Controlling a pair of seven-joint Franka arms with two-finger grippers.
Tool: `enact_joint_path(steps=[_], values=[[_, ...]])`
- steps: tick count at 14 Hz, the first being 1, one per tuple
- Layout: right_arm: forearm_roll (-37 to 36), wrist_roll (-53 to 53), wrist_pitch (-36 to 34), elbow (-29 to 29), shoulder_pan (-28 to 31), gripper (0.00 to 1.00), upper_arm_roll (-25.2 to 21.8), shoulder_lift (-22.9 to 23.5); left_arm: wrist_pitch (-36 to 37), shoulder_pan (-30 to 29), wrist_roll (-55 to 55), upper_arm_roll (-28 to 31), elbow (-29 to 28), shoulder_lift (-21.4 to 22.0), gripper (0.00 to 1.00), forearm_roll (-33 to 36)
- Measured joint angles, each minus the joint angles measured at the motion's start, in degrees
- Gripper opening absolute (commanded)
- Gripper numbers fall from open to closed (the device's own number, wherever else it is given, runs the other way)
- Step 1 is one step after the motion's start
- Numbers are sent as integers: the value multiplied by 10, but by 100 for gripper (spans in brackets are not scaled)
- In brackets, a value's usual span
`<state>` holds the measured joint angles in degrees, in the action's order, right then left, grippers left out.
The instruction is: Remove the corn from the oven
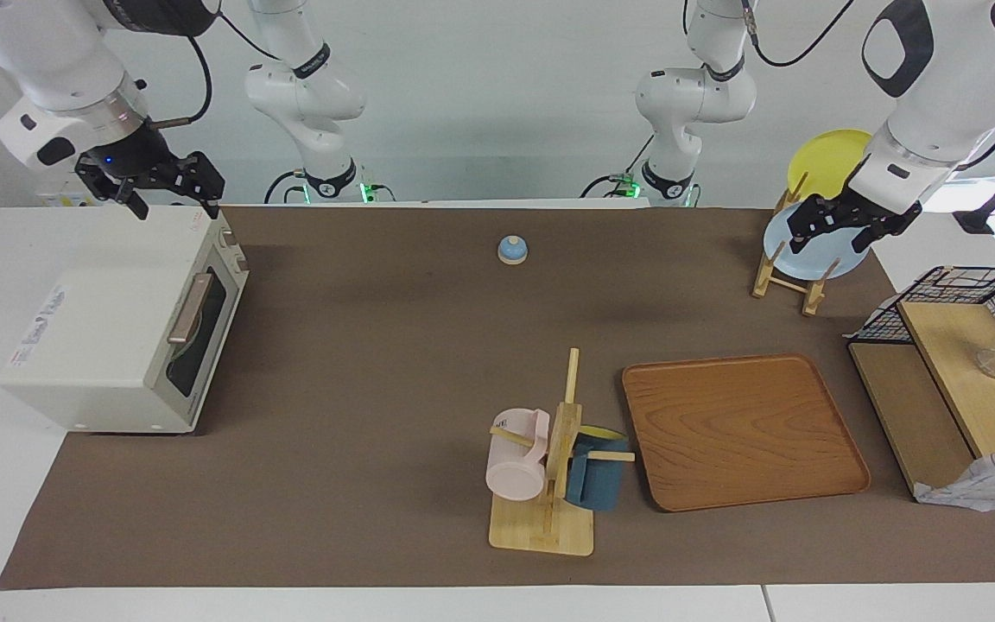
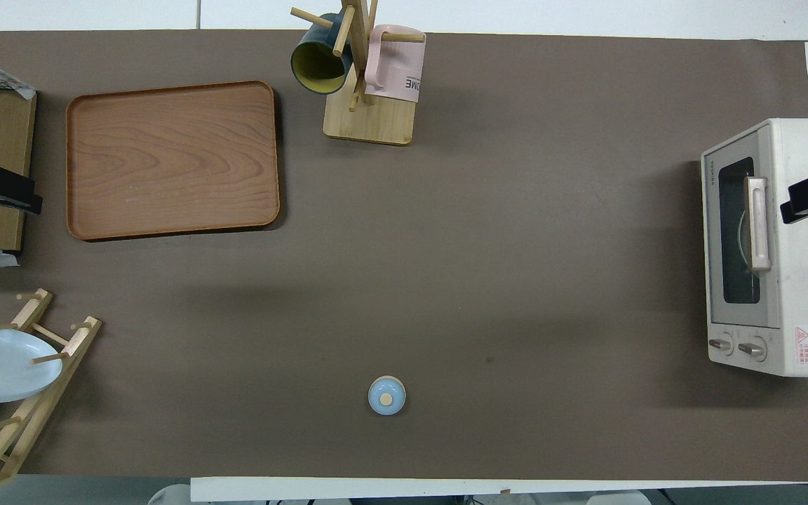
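Bare counter (image 1: 359, 363) lies open in front of the oven (image 1: 117, 345), whose shut door (image 1: 204, 333) blocks entry

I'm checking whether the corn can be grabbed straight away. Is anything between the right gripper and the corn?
Yes. The oven has its glass door shut, and no corn is visible through it. The right gripper, open, hangs high above the oven, near the middle of its length. The door must be opened by its handle first.

Oven (image 1: 122, 333) at right arm's end, door shut; tray (image 1: 744, 432) beside mug rack (image 1: 549, 484); plate rack (image 1: 795, 259) at left arm's end.
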<state>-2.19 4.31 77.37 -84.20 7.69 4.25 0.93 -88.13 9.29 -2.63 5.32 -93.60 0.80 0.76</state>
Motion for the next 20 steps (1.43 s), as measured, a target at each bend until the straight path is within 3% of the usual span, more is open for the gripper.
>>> enact_joint_path(steps=[7,8,9,11,12,14,20], values=[[0,0,1,0,0,99,2,0,0,0,0,0,0,0,100,0],[0,0,1,0,0,94,2,0,0,0,0,0,0,0,100,0],[0,0,2,0,0,60,2,0,0,0,0,0,0,0,100,0],[0,0,11,0,-1,5,2,0,0,0,0,0,0,0,100,0],[0,0,17,-2,-1,0,3,0,0,0,0,0,0,0,100,0],[-3,14,52,-18,-7,0,5,0,0,0,0,0,0,0,100,0],[-104,21,172,-142,-39,0,7,13,0,0,0,0,0,0,100,0]])
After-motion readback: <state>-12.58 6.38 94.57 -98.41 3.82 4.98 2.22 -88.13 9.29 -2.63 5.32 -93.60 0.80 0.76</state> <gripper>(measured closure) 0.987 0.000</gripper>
